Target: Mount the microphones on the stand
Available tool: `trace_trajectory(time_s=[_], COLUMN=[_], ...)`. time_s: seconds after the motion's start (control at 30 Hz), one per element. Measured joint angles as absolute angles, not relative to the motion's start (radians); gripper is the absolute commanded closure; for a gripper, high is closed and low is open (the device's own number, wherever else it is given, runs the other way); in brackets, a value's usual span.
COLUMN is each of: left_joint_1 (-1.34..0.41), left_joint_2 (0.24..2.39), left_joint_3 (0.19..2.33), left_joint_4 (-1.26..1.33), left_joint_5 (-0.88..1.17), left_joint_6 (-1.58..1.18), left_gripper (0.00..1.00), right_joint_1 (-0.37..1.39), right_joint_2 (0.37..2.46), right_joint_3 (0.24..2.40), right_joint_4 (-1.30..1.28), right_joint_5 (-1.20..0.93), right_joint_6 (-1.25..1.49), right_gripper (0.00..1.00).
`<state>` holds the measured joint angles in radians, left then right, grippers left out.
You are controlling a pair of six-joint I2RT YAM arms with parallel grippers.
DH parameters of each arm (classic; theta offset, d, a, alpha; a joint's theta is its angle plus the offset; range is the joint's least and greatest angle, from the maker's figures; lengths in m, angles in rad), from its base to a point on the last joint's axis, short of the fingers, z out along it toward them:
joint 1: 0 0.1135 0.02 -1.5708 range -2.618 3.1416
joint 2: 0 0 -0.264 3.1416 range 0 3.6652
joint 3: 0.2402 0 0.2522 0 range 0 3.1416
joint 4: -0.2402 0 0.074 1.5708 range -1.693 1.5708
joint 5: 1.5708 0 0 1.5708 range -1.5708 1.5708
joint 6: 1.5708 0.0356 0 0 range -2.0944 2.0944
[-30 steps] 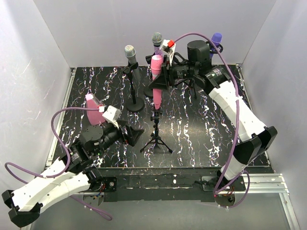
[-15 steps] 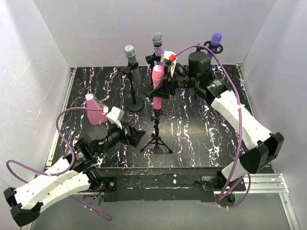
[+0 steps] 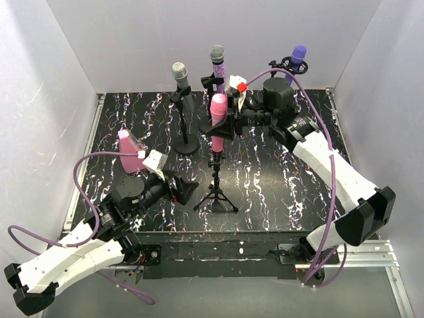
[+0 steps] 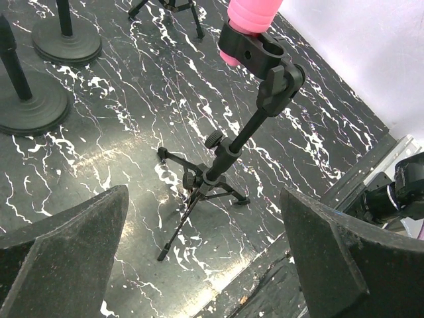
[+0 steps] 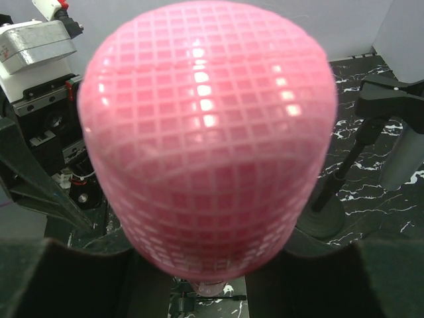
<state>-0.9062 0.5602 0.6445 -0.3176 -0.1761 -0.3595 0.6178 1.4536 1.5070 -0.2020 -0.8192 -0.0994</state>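
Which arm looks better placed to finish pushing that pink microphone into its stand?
Right: the right tool is shut on the pink microphone in the tripod stand clip. The left tool sits open, low, empty.

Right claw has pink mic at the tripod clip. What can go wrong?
1. The tripod stand is unbraced: the left claw hangs open beside it, so sideways push from the right claw may tip it.
2. The pink mic stands tall above the clip; released loose, it might lean or drop.
3. Backing out may bump the glitter mic behind.

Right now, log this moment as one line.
right gripper: shut on pink microphone | pink microphone: in clip of tripod stand | left gripper: open, empty
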Motion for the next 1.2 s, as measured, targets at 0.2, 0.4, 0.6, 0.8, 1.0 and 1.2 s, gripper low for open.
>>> trace_trajectory(time_s=[0.2,0.4,0.6,0.8,1.0,1.2], left_joint_1=[-0.906,-0.906,-0.906,-0.906,-0.906,-0.906], left_joint_2=[0.532,0.515,0.498,0.486,0.463,0.435], left_joint_3=[0.644,0.644,0.642,0.642,0.642,0.642], left_joint_4=[-0.331,-0.339,-0.343,-0.345,-0.361,-0.385], left_joint_5=[-0.179,-0.185,-0.191,-0.197,-0.203,-0.207], left_joint_6=[-0.36,-0.362,-0.365,-0.368,-0.371,-0.371], left_gripper=[0.02,0.02,0.02,0.02,0.02,0.02], right_joint_1=[0.618,0.618,0.617,0.618,0.622,0.603], right_joint_2=[1.469,1.484,1.467,1.463,1.511,1.475], right_joint_3=[1.511,1.511,1.474,1.496,1.492,1.492], right_joint_4=[-0.201,-0.198,-0.162,-0.231,-0.461,-0.543], right_joint_5=[-0.818,-0.822,-0.818,-0.821,-0.832,-0.847], right_joint_6=[-0.084,-0.072,-0.065,-0.082,-0.109,-0.14], right_gripper=[0.99,0.99,0.93,0.28,0.15,0.13])
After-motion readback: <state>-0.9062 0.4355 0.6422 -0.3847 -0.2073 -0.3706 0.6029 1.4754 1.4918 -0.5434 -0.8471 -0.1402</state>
